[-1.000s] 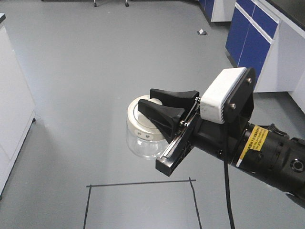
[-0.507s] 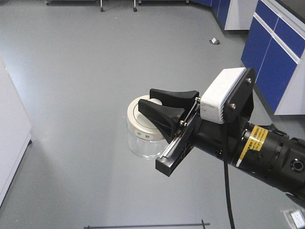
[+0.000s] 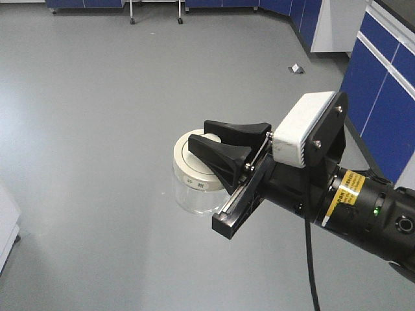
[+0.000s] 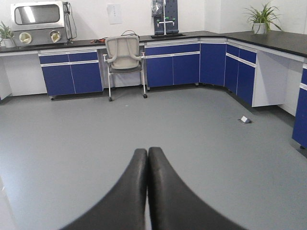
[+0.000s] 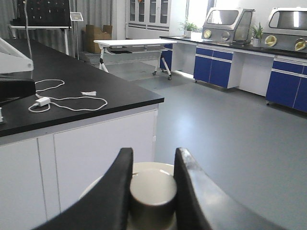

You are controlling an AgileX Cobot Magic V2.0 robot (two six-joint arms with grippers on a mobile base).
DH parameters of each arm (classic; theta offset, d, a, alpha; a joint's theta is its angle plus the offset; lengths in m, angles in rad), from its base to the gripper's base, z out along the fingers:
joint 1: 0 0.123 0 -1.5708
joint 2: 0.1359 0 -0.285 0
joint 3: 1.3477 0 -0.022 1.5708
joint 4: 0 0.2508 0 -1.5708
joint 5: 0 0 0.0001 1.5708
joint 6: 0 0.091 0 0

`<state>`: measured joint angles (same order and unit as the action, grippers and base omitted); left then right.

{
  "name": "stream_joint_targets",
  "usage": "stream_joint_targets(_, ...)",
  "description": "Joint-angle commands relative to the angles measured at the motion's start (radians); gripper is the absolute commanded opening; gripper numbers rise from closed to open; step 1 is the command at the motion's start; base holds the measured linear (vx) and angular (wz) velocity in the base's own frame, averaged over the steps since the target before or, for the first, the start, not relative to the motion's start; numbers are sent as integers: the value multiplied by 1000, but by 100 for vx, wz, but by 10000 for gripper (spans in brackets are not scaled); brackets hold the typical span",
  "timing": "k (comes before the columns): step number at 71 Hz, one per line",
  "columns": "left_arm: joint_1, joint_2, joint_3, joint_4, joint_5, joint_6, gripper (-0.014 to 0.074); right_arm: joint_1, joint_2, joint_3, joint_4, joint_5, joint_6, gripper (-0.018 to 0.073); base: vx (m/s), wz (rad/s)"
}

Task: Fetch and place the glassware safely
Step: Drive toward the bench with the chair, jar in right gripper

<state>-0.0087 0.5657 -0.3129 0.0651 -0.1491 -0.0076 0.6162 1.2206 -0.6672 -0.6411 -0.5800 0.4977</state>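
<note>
Jar of clear glass with a cream lid hangs in the air well above the grey floor. The right gripper carries it, its two black fingers clamped on either side of the knob on the lid. Nothing supports the glass body from below.

Glass is stiff, smooth and likely to break if dropped. The jar looks small and light, so the pinch should bear it. But the hold is on the lid alone, and if the lid only sits loose the body could slip away. A slow, level carry seems the safer way.

Left of the right gripper stands a white counter with a black top and a white cable lying on it; this is the nearest thing to bump. Ahead and to the right, the floor runs to blue cabinets well apart. The left gripper is pressed closed with nothing in it, facing a distant chair.
</note>
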Motion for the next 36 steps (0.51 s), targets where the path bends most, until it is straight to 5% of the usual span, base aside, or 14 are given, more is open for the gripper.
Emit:
stream_joint_targets(1,-6,-1,-26,-7,-70,-10,-7,1,-30,-31,27,-90,-3,-3,50,2)
stream_joint_targets(36,-6,-1,-26,-7,-70,-10,-7,1,-30,-31,27,-86,-3,-3,51,5)
